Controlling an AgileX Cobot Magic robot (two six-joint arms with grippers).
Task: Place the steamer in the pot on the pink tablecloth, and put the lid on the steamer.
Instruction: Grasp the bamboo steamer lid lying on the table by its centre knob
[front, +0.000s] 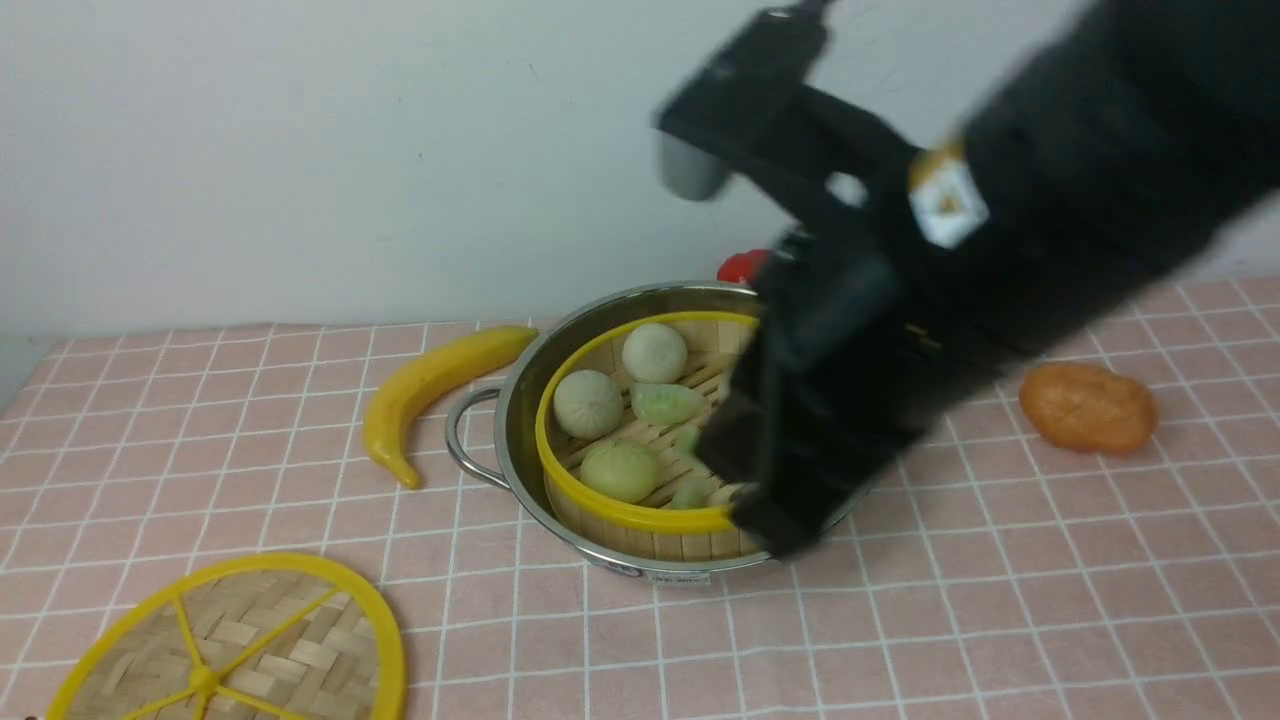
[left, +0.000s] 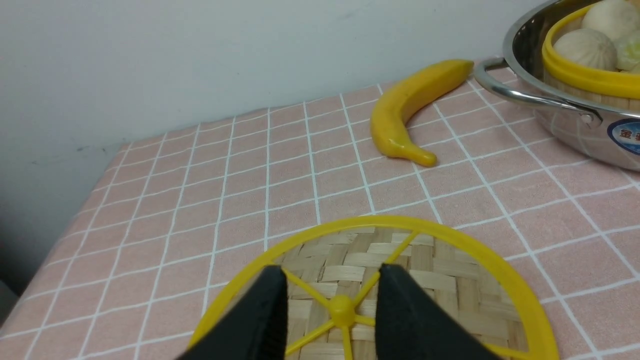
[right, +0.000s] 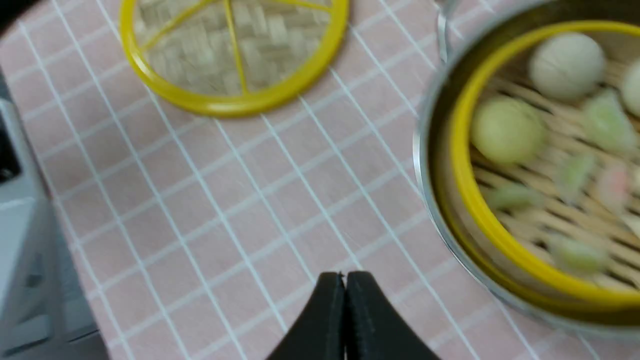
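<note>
Left hand (left: 332, 270) spread over lid (left: 450, 260), wrist view only; steamer (front: 620, 517) in pot (front: 520, 400)

Finding one: the right arm (front: 1080, 170) enters the front view from the upper right and slants down toward the centre. Its black housing is blurred. Its wrist (front: 850, 330) is pitched steeply downward, and a black camera bracket (front: 740, 90) stands up behind it.

Finding two: the right claw (right: 344, 276), in its own wrist view, has both black jaws pressed together tip to tip, with no gap and nothing held.

Finding three: the left claw (left: 332, 272) shows only in its own wrist view, out of focus. Its two black fingers (left: 265, 320) stand well apart, tips angled forward and down, gripping nothing.
</note>
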